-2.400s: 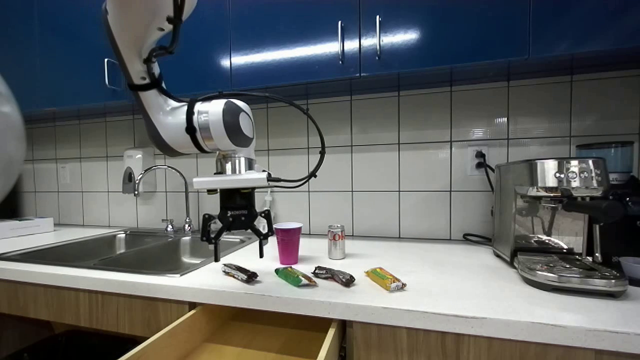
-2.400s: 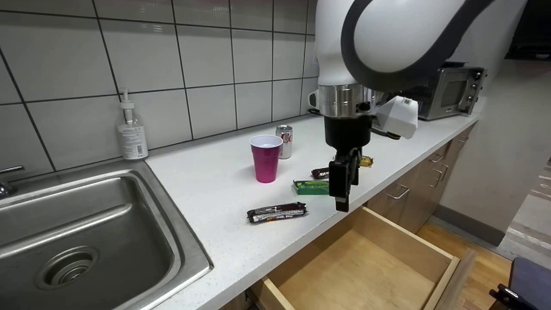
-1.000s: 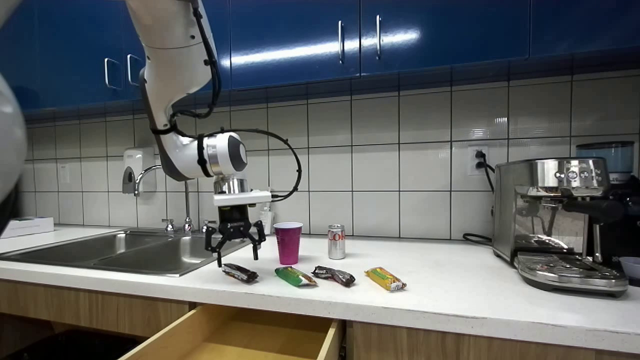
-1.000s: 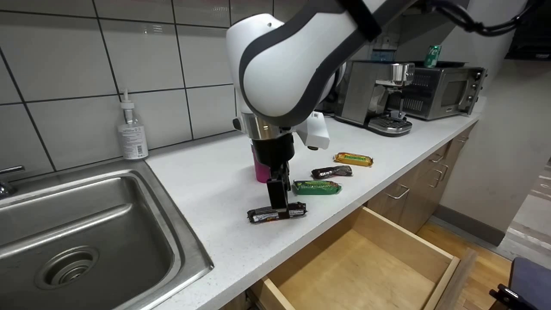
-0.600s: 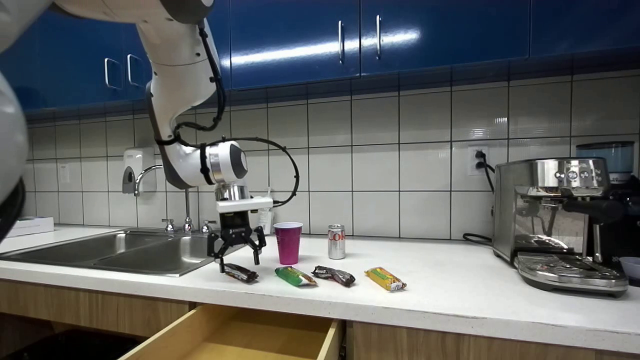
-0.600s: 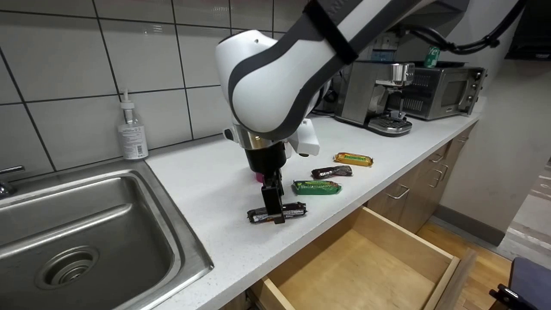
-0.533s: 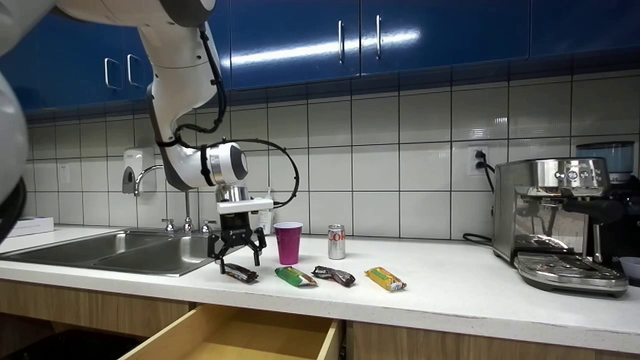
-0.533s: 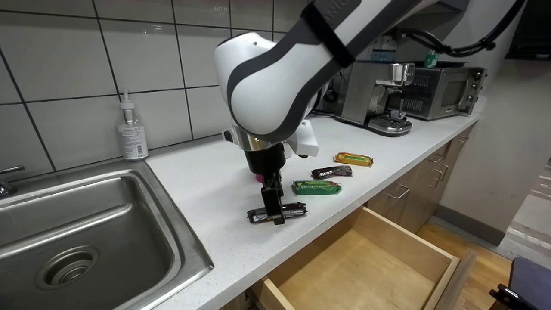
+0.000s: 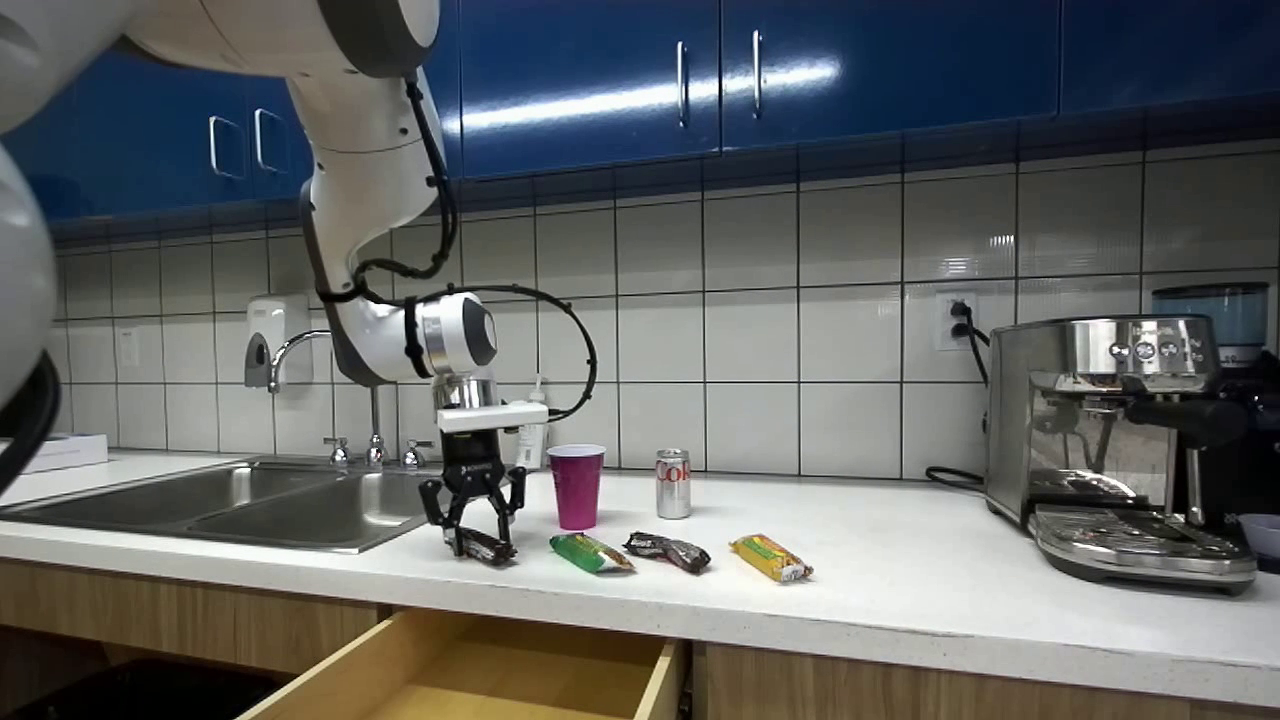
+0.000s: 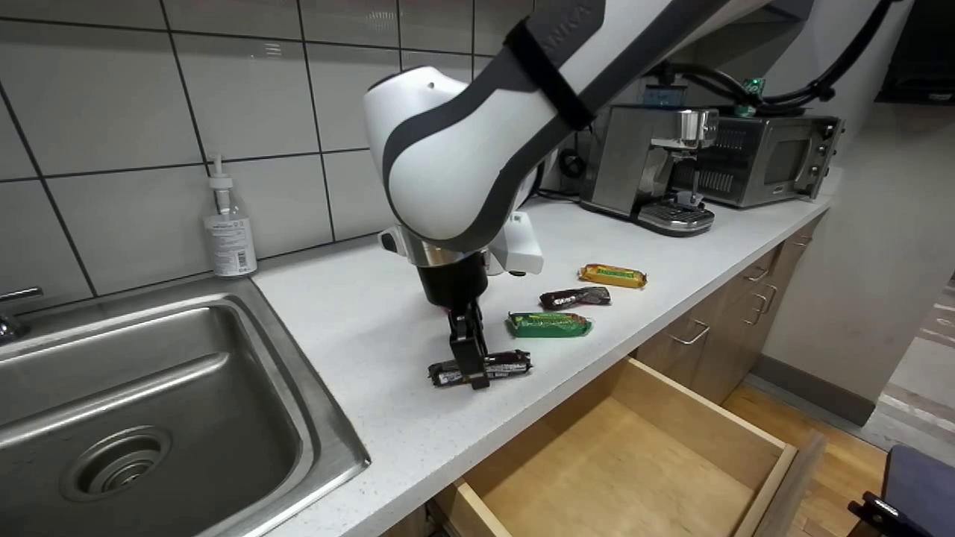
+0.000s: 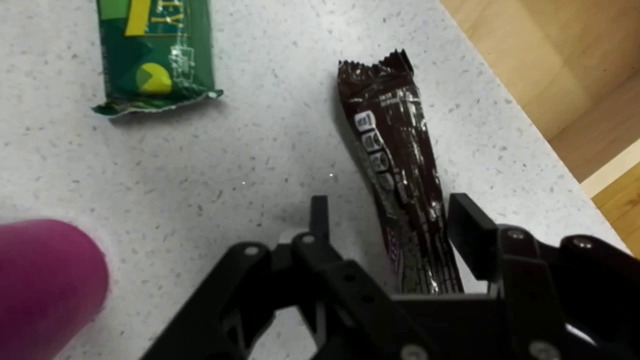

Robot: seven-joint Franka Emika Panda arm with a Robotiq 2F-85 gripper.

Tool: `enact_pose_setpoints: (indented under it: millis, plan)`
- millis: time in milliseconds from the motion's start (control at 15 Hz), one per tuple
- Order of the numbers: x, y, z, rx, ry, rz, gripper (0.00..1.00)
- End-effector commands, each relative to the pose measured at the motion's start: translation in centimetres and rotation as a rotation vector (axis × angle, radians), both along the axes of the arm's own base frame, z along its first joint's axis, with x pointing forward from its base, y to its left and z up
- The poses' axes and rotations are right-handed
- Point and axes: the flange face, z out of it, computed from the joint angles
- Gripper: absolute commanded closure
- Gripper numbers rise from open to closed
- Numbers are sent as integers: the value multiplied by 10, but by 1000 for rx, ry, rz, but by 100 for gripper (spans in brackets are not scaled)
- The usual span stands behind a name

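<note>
In the wrist view, the bar [image 11: 402,150] right of centre is dark brown with white boxes; the upper-left packet [image 11: 157,62] green with yellow shapes; the lower-left cup [image 11: 45,290] magenta; the counter [image 11: 240,150] white, flecked grey; the end effector [image 11: 389,212] black.

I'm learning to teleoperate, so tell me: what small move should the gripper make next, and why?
I'd probably ease the gripper shut: in the wrist view the dark-wrapped bar lies between its fingers, and countertop shows between the bar and one of them, so it seems not yet gripped.
</note>
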Motion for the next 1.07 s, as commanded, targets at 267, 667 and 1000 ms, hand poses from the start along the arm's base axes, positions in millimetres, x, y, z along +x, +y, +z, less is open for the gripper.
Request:
enact_pose_setpoints:
  millis: [267,667,1000]
  plan:
    - [4,0,19,1,-11,28,97]
    - [-10,-6,43,14,-36,30,96]
    - [-37,-18,56,3,-25,15,96]
